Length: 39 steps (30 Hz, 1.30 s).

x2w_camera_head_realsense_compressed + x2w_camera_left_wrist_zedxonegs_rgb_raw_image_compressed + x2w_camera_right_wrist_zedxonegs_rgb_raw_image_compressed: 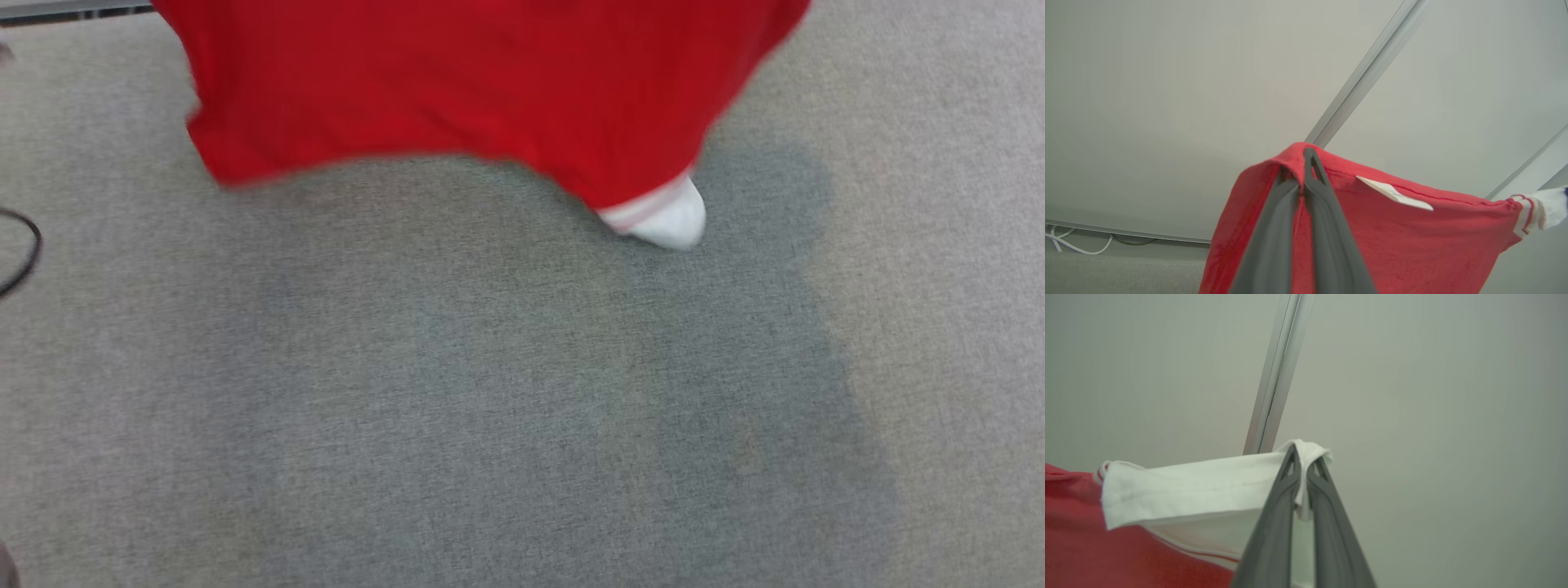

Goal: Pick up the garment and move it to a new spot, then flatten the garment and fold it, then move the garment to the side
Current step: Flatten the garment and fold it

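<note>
Grey carpet (490, 392) spreads below the red garment (457, 82), which hangs above it. In the left wrist view, the left pincer (1298, 163) is clamped tight on the garment's red edge. In the right wrist view, the right pincer (1305, 455) is clamped on its white sleeve (1188, 486). The pickup looks done; laying down, flattening, folding and moving aside remain.

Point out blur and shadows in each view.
Head view: the red garment is motion-blurred at its hem; a soft shadow darkens the carpet. Left wrist view: left end effector and garment sharp. Right wrist view: white sleeve sharp, no glare.
</note>
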### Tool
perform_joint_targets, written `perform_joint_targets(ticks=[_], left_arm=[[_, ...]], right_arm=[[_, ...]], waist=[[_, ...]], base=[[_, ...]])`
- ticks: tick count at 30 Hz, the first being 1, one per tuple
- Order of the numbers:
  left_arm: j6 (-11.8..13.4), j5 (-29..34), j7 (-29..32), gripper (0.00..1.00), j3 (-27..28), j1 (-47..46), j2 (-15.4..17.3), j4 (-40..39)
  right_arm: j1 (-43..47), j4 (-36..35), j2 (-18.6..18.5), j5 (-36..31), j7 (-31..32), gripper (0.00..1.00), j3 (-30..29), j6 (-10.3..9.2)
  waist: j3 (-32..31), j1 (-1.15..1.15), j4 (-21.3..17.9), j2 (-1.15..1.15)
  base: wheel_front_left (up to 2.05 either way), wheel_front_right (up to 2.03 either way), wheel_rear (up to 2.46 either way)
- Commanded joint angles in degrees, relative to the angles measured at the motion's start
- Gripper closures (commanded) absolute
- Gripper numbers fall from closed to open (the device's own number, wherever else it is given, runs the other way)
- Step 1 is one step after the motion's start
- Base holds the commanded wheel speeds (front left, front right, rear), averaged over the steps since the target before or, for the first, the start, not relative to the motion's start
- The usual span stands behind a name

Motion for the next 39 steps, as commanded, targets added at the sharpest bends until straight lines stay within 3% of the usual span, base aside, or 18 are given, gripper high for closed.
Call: perform_joint_targets(ticks=[1, 8, 15, 21, 27, 33, 39], left_arm=[[-0.9, 0.8, -1.8, 1.00, 0.4, -3.6, -0.3, 1.4], [-5.4, 7.9, -10.5, 1.00, -2.1, -12.2, -0.4, 8.6], [-9.3, 10.7, -17.1, 1.00, -4.9, -7.3, -1.6, 14.0], [-11.3, 9.9, -21.9, 1.00, -8.3, 4.0, -3.3, 19.3], [-11.9, 9.3, -25.1, 1.00, -11.6, 16.7, -4.0, 21.3], [-10.7, 10.5, -25.4, 1.00, -14.8, 28.8, -3.4, 20.7], [-8.2, 10.2, -24.5, 1.00, -15.8, 38.5, -2.5, 17.7]], right_arm=[[-4.0, 1.5, 0.1, -0.8, -2.8, 1.00, 0.2, -0.01], [-12.6, 6.3, 0.9, -4.5, -15.7, 1.00, 1.5, -0.01], [-4.9, 10.6, -0.9, -2.0, -16.1, 1.00, 3.7, -0.01], [12.5, 9.6, -2.3, 4.3, -9.8, 1.00, 3.9, -0.01], [34.3, 1.9, -1.5, 8.0, -0.8, 1.00, -0.8, -0.01], [54.1, -9.8, 3.2, 7.8, 12.3, 1.00, -7.3, 0.00], [67.0, -19.0, 9.5, 5.5, 22.1, 1.00, -11.6, 0.00]], waist=[[1.2, -0.02, -1.0, 0.00], [1.6, -0.02, -1.0, 0.00], [0.9, -0.02, -0.7, 0.00], [-0.9, -0.02, -0.2, 0.00], [-4.7, -0.02, 0.3, 0.00], [-9.0, -0.02, 1.2, 0.00], [-12.1, -0.02, 2.2, 0.00]], base=[[0.00, 0.00, 0.00], [0.00, 0.00, 0.00], [0.00, 0.00, 0.00], [0.00, 0.00, 0.00], [0.00, 0.00, 0.00], [0.00, 0.00, 0.00], [0.00, 0.00, 0.00]])
